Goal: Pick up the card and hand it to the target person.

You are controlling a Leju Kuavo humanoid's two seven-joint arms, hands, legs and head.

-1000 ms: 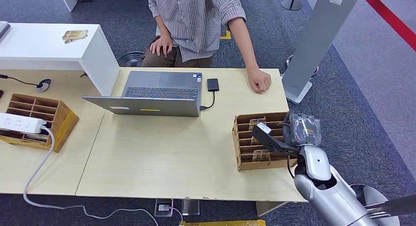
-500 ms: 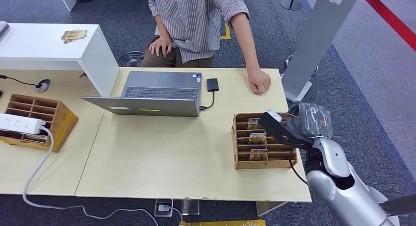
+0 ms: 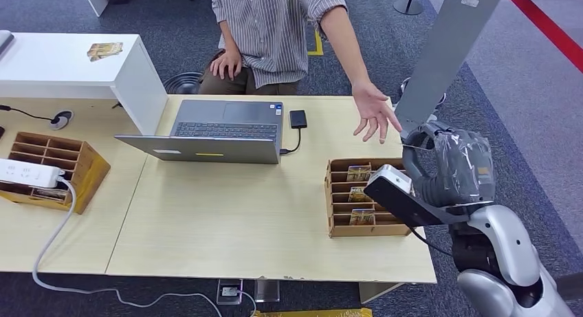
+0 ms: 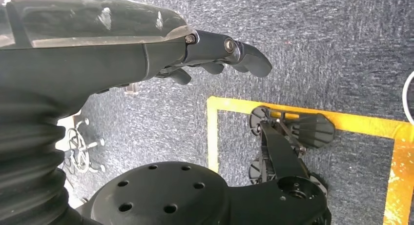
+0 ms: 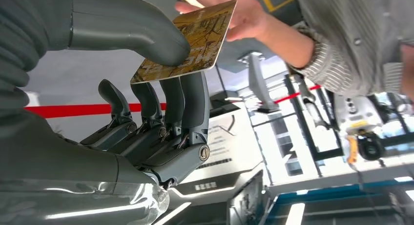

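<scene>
Card (image 5: 188, 42) pinched between right hand (image 5: 146, 88) thumb and fingers (image 5: 193, 95), near person's open palm (image 3: 372, 111), left hand (image 4: 215, 51) fingers curled, holding nothing

The card (image 5: 188, 42) was a thin rectangle with rounded corners, its printed face a golden-brown pattern with whitish lettering, partly readable. In the right wrist view it sat pinched between the thick grey thumb and the dark fingers (image 5: 194, 95) of the right hand (image 5: 161, 83), lying roughly flat, its free end reaching toward the person's open hand (image 5: 239, 15). That hand (image 3: 375, 114) hovered palm up, fingers spread, at about 11 o'clock from the robot's right hand (image 3: 450, 169) in the head view, near it; whether card and palm touched could not be told. In the head view the card itself showed only as a thin edge.
</scene>
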